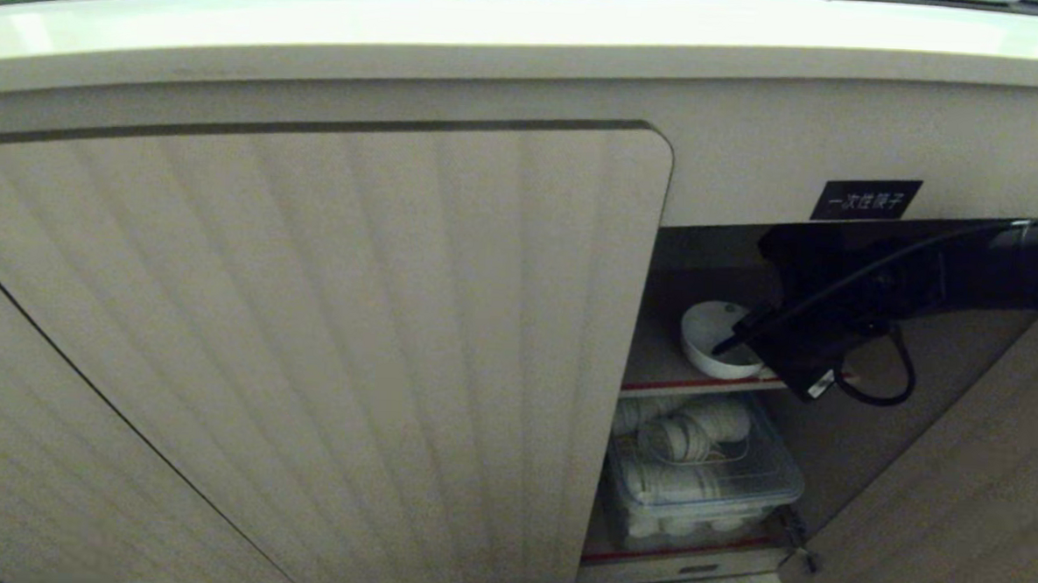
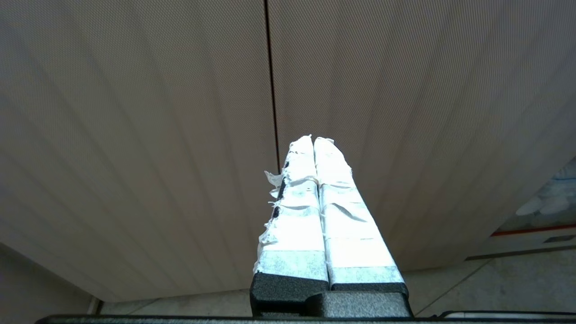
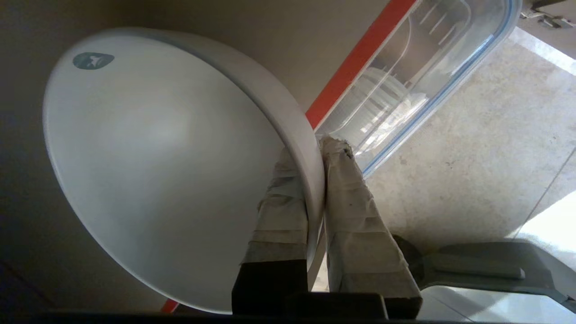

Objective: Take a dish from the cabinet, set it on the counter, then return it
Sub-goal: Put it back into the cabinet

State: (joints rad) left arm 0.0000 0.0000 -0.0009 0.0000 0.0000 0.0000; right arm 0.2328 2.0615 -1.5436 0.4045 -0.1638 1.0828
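Far to the left of the right hand [image 1: 731,345], in the head view: ribbed wood-grain door [image 1: 306,352] of the cabinet [image 1: 753,144], closed, rounded at its upper corner; above it the smooth cream bench [image 1: 530,38] with thick rounded edge. No sign of the left hand there. Only in the left wrist view: left hand [image 2: 313,140], taped white fingers [image 2: 297,211] pressed flat together, holding nothing, pointing at the same ribbed door, apart from it.

Further right, in the open compartment: right hand reaching in from the right, black arm and looped cable behind it, black label [image 1: 865,200] with white characters above. At its fingertips the dish [image 1: 711,339], a glossy white round bowl, over the upper red-edged shelf [image 1: 699,384]; resting or lifted, cannot tell. Below the hand, a clear plastic box [image 1: 703,479] holding stacked white ware, on the lower shelf.

Only in the right wrist view: right hand [image 3: 315,144] clamped narrowly on the rim of the dish [image 3: 157,157], one taped finger [image 3: 279,211] inside the bowl, the other outside. Small teal mark on the far inner wall. Beyond the fingertips the red shelf edge and clear box [image 3: 418,76] with blue-tinted rim; speckled stone floor [image 3: 472,166] beside it.
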